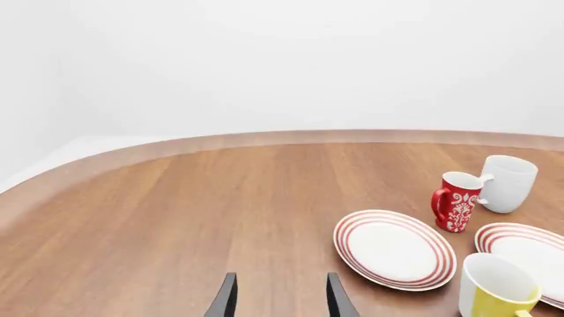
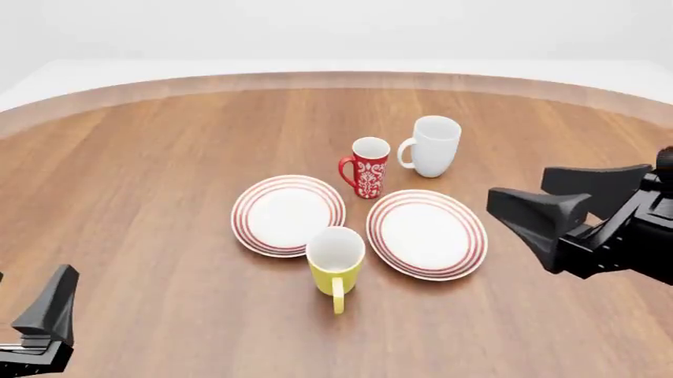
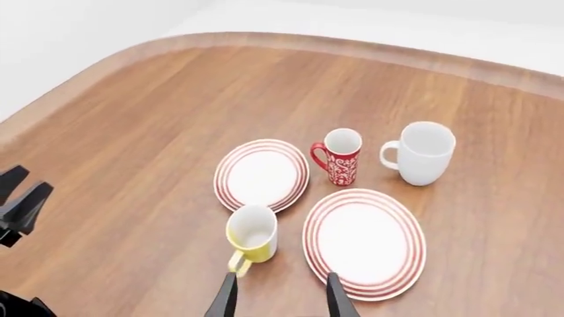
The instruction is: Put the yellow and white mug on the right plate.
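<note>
Yellow and white mug (image 2: 336, 264): upright on the table, mouth open upward, handle pointing toward the arms' side; it stands in the gap between the two plates at their near edges, just beside both, resting on neither.
Handling, judged: rigid ceramic look, light enough for one gripper, glossy wall likely slippery, liable to chip or tip if knocked.
Grip point, judged: pinch the rim wall on the side away from the handle, one finger inside and one outside; the handle is narrow and could let the mug swing.
Right plate (image 2: 427, 233): flat, white with red rings, nothing on it; just right of the mug, so the carry is short.
Left plate (image 2: 288, 214): look-alike, also bare; not the target.
Red mug (image 2: 367, 167): upright behind the plates, near the white mug (image 2: 434, 146); both well clear of the path.
Right gripper (image 3: 280, 300): raised above the table's right side, jaws parted, holding nothing.
Left gripper (image 1: 280, 300): low at the near left, well apart from the mug, jaws parted, empty.
Table (image 2: 147, 181): wooden, smooth.
</note>
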`<state>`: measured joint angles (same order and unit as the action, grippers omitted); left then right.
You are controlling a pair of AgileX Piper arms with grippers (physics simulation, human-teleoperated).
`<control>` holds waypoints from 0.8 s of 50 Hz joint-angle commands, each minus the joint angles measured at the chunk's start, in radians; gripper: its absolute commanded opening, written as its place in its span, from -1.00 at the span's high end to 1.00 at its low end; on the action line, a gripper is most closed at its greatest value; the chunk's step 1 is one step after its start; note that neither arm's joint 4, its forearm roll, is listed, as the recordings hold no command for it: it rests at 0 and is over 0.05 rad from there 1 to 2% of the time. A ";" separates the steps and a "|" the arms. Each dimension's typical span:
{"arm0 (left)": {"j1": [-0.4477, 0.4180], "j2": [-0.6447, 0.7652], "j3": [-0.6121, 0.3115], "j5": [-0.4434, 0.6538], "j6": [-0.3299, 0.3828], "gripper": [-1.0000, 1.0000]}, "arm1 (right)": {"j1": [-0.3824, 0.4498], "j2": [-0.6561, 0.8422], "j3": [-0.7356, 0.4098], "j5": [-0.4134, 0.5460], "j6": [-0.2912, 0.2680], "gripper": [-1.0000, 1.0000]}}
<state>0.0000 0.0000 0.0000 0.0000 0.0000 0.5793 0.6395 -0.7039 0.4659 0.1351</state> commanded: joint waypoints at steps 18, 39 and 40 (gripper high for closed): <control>0.000 0.000 0.000 0.000 0.000 -1.00 | 0.086 0.239 -0.056 -0.054 0.129 -1.00; 0.000 0.000 0.000 0.000 0.000 -1.00 | 0.131 0.405 -0.123 -0.056 0.250 -1.00; 0.000 0.000 0.000 0.000 0.000 -1.00 | 0.141 0.424 -0.126 -0.062 0.245 -1.00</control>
<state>0.0000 0.0000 0.0000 0.0000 0.0000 0.6759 0.9475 -0.7838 0.4079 0.3626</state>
